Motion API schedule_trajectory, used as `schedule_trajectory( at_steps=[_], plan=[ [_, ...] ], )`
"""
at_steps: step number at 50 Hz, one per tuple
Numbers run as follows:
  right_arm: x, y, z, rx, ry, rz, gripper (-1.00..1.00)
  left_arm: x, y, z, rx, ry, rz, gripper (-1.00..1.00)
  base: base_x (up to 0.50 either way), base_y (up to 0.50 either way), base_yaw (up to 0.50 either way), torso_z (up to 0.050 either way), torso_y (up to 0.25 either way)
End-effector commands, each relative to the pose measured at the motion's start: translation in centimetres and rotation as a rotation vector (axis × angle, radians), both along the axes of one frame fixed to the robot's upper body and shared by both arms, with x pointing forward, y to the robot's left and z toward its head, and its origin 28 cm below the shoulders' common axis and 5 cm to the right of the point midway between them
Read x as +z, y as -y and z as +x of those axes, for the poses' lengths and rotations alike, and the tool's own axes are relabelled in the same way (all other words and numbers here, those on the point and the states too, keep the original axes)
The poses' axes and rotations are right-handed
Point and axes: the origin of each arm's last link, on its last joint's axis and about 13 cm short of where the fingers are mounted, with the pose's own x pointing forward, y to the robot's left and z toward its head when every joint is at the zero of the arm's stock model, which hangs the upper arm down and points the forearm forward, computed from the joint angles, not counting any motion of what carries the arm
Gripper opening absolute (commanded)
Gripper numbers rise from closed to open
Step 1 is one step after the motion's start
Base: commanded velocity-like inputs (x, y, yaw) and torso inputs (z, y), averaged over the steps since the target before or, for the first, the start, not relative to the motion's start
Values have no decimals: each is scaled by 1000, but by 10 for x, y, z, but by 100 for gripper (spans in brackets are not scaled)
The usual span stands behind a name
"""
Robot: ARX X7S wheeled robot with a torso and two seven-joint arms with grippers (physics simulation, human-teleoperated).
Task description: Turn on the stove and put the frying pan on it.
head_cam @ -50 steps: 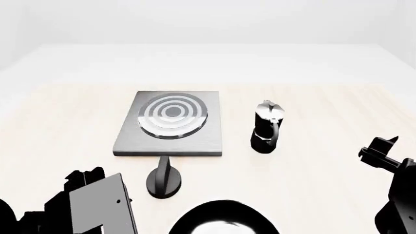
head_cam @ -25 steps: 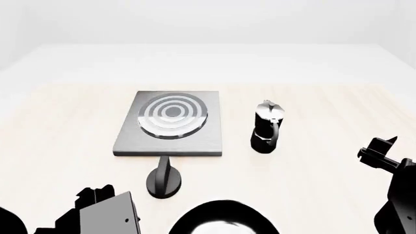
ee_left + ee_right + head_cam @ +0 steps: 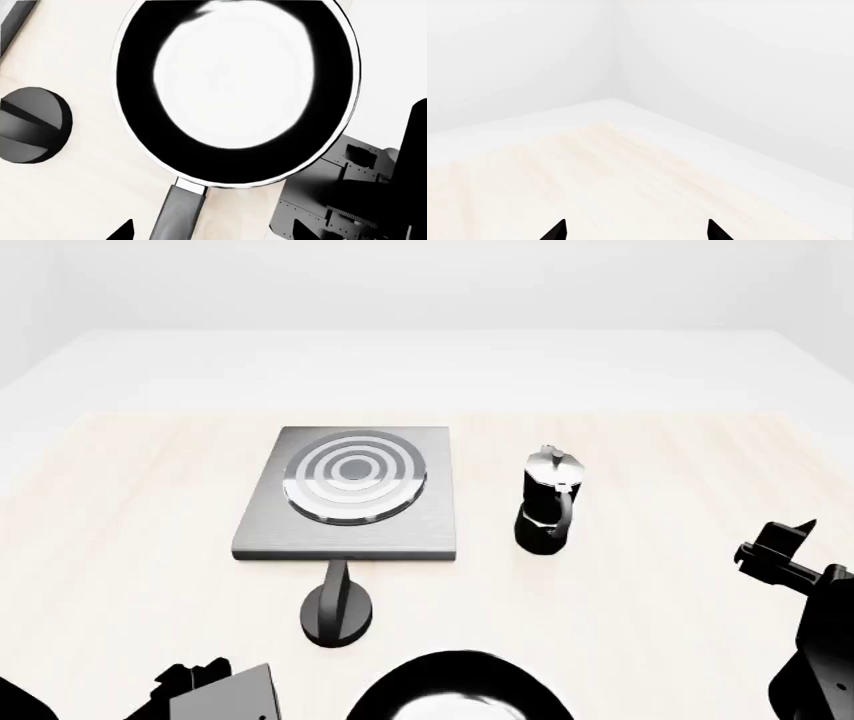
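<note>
One flat grey metal stove [image 3: 350, 497], one black round-based knob [image 3: 336, 606], one black frying pan [image 3: 237, 90], one tall black moka pot [image 3: 549, 502].

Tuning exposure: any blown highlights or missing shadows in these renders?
Left wrist view: frying pan inside is clipped to flat white, no detail. Head view: stove burner rings stay readable; moka pot casts almost no shadow. Right wrist view: washed-out pale table and walls, low contrast.
</note>
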Motion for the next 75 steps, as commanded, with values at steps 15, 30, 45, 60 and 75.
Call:
schedule_trajectory(
  at_steps=[15,30,45,60,75],
  plan=[
    [-2,-1,0,-2,-5,1,100,-7,-10,-3,113,-39,64,100,0,0,0,0,0],
    [-2,0,1,-1,-6,0,100,-10,-12,-3,121,-54,99,100,0,0,0,0,0],
    [-3,-1,2,1,-10,-1,100,-17,-16,2,146,-54,116,100,0,0,0,0,0],
    [-5,-2,2,5,-13,2,100,-19,-20,6,184,-37,138,100,0,0,0,0,0],
    [-7,-3,3,10,-16,2,100,-39,-17,22,147,-71,117,100,0,0,0,0,0]
  ],
)
